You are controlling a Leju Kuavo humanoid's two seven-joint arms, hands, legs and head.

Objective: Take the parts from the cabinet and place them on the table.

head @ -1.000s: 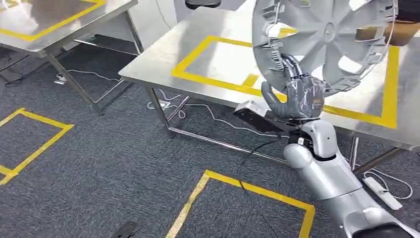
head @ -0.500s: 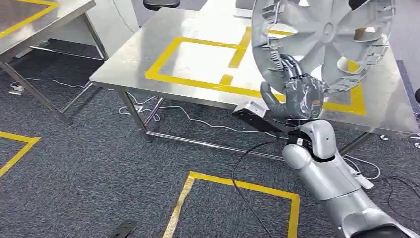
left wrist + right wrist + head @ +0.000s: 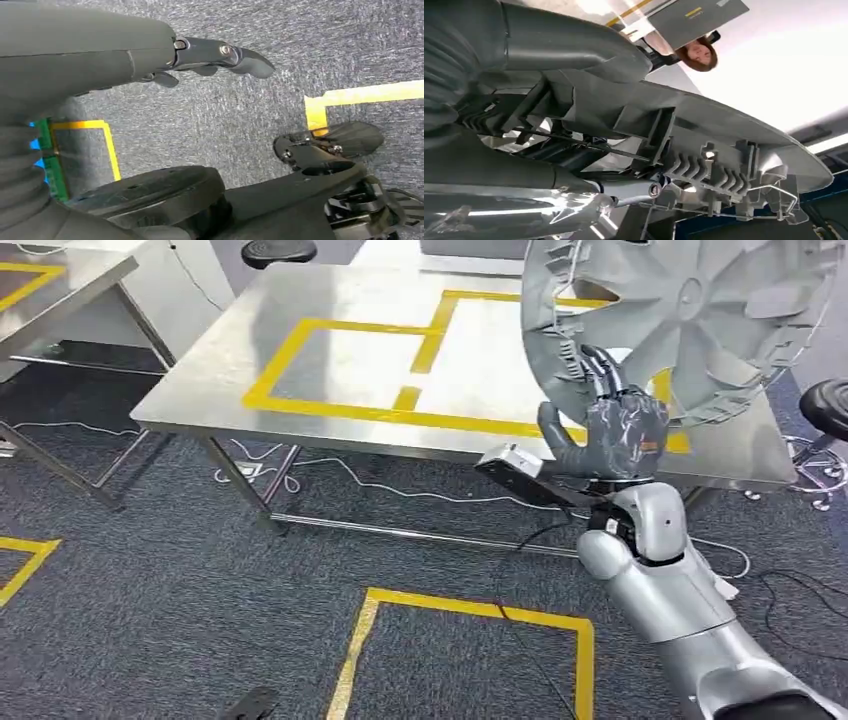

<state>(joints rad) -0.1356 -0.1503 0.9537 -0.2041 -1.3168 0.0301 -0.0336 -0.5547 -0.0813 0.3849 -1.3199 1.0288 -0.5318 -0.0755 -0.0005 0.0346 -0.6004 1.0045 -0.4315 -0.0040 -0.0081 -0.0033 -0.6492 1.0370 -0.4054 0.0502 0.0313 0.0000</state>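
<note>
**Head view: wheel cover held only at its rim**

Right hand point(image 3: 612, 432) grips the wheel cover point(image 3: 690, 320) by its lower rim, raised over the desk point(image 3: 300, 370). Left hand point(image 3: 220, 55) seems loosely spread, holding nothing. Such 1-handed edge grip could let it pivot or slip.

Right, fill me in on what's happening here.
The robot's right hand grips a grey wheel cover by its rim, holding it up on edge above the near side of a steel table marked with yellow tape. The cover is not yet set down. The left hand hangs over the carpeted floor, holding nothing, fingers apart.
</note>
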